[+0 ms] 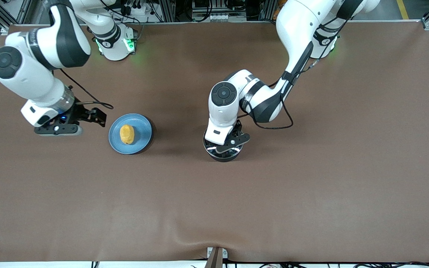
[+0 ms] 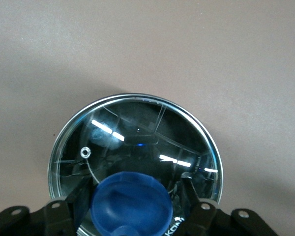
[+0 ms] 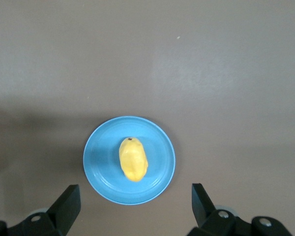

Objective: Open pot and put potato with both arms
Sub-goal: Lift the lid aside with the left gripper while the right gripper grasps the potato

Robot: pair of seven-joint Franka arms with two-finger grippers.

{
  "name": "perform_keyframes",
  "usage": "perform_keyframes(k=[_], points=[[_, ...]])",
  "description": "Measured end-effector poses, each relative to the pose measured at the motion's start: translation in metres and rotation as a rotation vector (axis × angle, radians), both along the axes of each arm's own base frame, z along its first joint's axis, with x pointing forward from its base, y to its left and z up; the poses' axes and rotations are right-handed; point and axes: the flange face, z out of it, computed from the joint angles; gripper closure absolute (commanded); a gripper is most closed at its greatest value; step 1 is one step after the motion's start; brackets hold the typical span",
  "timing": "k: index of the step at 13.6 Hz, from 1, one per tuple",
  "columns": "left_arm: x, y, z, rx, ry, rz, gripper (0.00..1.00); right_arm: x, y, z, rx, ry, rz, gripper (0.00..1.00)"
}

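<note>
The pot (image 1: pixel 214 153) stands mid-table and is mostly hidden under my left hand. In the left wrist view its glass lid (image 2: pixel 137 132) with a steel rim covers it, and no handle shows. My left gripper (image 1: pixel 230 143) (image 2: pixel 132 196) is down on the lid. Its fingers (image 2: pixel 189 189) stand close on either side of the blue knob (image 2: pixel 132 199), with a thin gap on one side. The yellow potato (image 1: pixel 127 134) (image 3: pixel 133 159) lies on a blue plate (image 1: pixel 142 124) (image 3: pixel 101 162). My right gripper (image 1: pixel 99 116) (image 3: pixel 135 192) hangs open beside the plate, toward the right arm's end.
A brown cloth (image 1: pixel 311 186) covers the whole table. The plate sits between the two grippers, toward the right arm's end from the pot. A small bracket (image 1: pixel 215 257) sticks up at the table edge nearest the front camera.
</note>
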Motion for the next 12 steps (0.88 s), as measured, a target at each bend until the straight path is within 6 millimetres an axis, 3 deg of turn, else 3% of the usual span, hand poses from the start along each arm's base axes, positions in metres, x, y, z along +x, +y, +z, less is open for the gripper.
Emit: perform_keyframes(k=[1,5,6,9,12], points=[[0.0,0.0,0.0,0.002,0.002,0.0,0.37,-0.003,0.005,-0.008,0.0,0.001,0.007,0.0],[-0.002,0.002,0.0,0.022,0.02,0.0,0.9,-0.013,0.01,-0.035,0.002,-0.008,0.016,0.0],[-0.002,0.002,0.0,0.029,0.026,0.001,1.0,-0.016,0.01,-0.041,0.002,-0.009,0.016,0.0],[-0.004,0.004,0.003,0.052,0.047,0.001,1.0,-0.023,0.008,-0.063,0.004,-0.021,0.016,0.0],[-0.002,0.007,0.024,0.049,0.039,0.006,1.0,-0.026,0.008,-0.082,0.006,-0.026,0.015,0.0]])
